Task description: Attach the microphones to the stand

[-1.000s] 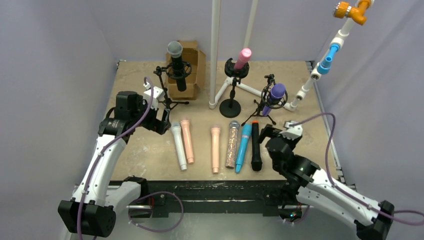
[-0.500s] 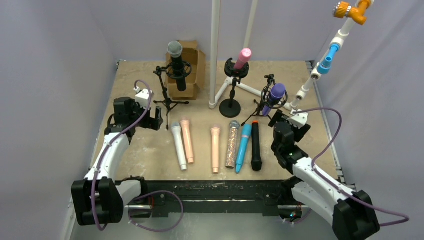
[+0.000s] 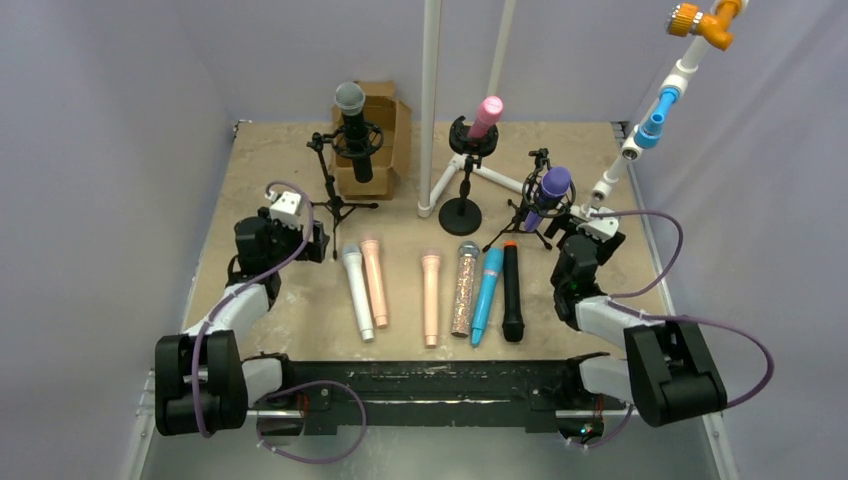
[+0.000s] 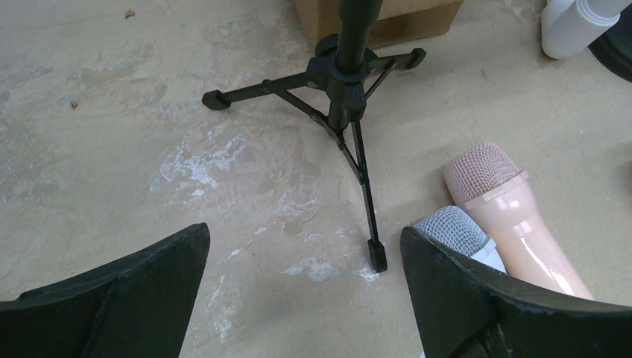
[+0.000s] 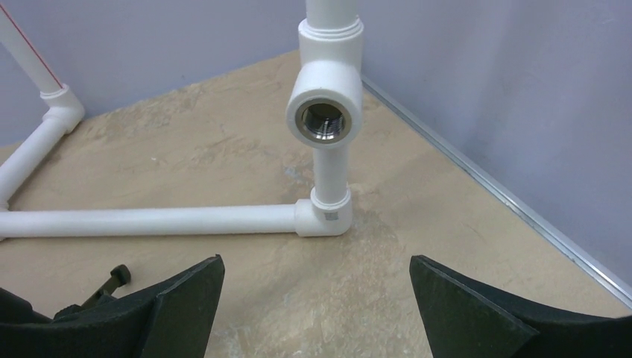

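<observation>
**Microphones (image 3: 465, 288) flat and upright, nothing held**

Six lie side by side on the scuffed tan table (image 3: 270, 160), all nearer than the white upright pipe (image 3: 430, 100). Nearer and left of the pipe is the white microphone (image 3: 357, 293), with a grey mesh head. Just beside it is the glossy peach microphone (image 3: 375, 282), whose mesh is pink. Straight in front of the pipe lies the second peach microphone (image 3: 431, 298). To the pipe's near right lie the silver glitter microphone (image 3: 465, 288), the blue microphone (image 3: 487, 296) and the black microphone with an orange end (image 3: 512, 292).

Three more sit in ring mounts. Left of the pipe, the black microphone with a grey mesh head (image 3: 352, 130) stands on a thin tripod stand (image 3: 335, 195) before the cardboard box (image 3: 385, 120). Just right of the pipe, the pink microphone (image 3: 486, 115) tilts on the round-base stand (image 3: 461, 210). Farther right is the purple microphone (image 3: 548, 190), on the second tripod stand (image 3: 525, 215).

The left gripper (image 4: 304, 235) hangs low, left of the pipe and nearer, its jaws spread wide and empty. One tripod foot lies ahead between its fingers, and the white and peach heads are just beside its right finger. The right gripper (image 5: 317, 265), well right of the pipe, is likewise spread and empty. It faces a white tee fitting (image 5: 324, 112) with a metal-threaded socket.
</observation>
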Robot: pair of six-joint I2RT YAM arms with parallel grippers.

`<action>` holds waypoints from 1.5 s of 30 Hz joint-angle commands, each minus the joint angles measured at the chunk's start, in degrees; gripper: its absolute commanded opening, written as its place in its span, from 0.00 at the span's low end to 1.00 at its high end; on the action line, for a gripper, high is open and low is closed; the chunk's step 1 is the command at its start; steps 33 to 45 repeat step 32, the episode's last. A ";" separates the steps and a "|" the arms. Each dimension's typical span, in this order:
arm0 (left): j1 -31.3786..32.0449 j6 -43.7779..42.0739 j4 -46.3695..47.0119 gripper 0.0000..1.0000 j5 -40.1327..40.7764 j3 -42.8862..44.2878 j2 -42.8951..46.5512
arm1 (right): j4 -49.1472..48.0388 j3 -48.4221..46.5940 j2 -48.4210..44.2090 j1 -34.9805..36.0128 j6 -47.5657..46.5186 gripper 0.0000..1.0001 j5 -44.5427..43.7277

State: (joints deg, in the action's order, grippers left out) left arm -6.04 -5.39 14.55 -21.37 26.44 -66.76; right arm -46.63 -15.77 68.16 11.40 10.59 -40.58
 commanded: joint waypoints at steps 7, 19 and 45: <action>-0.52 6.25 32.77 1.00 1.05 -8.17 -4.25 | -27.99 -1.04 15.91 -0.65 -6.76 0.99 6.25; 1.49 4.67 39.99 1.00 3.78 -9.10 -11.09 | -30.34 -0.73 19.27 -3.14 -6.69 0.99 15.09; 1.64 4.42 38.54 1.00 4.18 -8.63 -10.91 | -31.33 0.04 18.94 -3.32 -6.99 0.99 14.56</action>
